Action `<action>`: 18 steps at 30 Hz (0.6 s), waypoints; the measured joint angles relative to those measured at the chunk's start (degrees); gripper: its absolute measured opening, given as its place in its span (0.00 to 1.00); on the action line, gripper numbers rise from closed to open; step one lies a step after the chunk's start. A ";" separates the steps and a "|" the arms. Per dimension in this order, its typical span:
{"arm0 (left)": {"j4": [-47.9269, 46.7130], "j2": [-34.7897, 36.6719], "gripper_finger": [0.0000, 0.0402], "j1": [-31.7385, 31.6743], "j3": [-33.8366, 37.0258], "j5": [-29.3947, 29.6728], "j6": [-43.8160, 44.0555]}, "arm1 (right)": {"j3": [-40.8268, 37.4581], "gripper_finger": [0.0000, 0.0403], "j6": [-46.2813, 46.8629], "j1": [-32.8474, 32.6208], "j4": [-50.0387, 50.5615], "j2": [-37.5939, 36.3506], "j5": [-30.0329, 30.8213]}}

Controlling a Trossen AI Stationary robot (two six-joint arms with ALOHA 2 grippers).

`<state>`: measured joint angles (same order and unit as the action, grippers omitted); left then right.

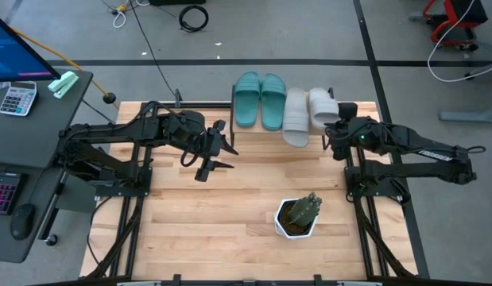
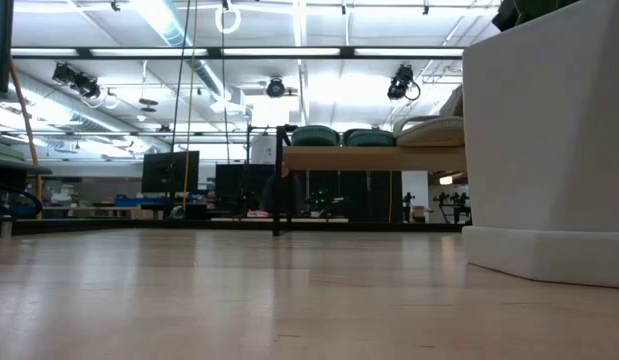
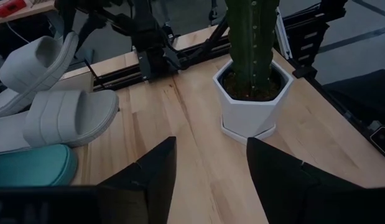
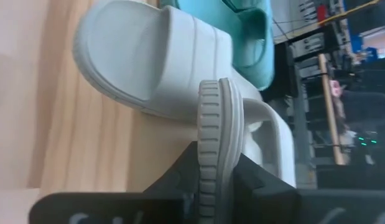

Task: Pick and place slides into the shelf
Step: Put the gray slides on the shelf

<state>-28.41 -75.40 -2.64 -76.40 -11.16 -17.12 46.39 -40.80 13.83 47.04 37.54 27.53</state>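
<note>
On the shelf (image 1: 239, 106), my right gripper (image 4: 221, 163) pinches the last grey slide (image 1: 323, 107) on edge, so I lay it flat beside its mate before letting go, left gripper (image 1: 216, 151) idling open.

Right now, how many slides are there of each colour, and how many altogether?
Teal-green slides: 2, side by side on the shelf, one and the other.
Light grey slides: 2, one lying flat, one gripped on edge by the right gripper.
Total: 4 slides.
</note>
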 joint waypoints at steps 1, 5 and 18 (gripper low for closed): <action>-0.18 0.00 0.49 -0.01 0.00 -0.02 0.00 | 0.00 0.11 0.20 0.32 0.02 0.27 -1.09; -0.35 0.00 0.49 0.00 0.00 -0.01 0.01 | 0.00 0.13 1.48 1.26 0.49 1.22 -4.44; -0.72 0.00 0.49 -0.01 0.00 0.00 0.00 | 0.02 0.28 3.93 1.24 5.83 3.69 -8.78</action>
<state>-29.12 -75.40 -2.65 -76.40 -11.16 -17.12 46.41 -36.87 15.07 52.87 41.23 18.76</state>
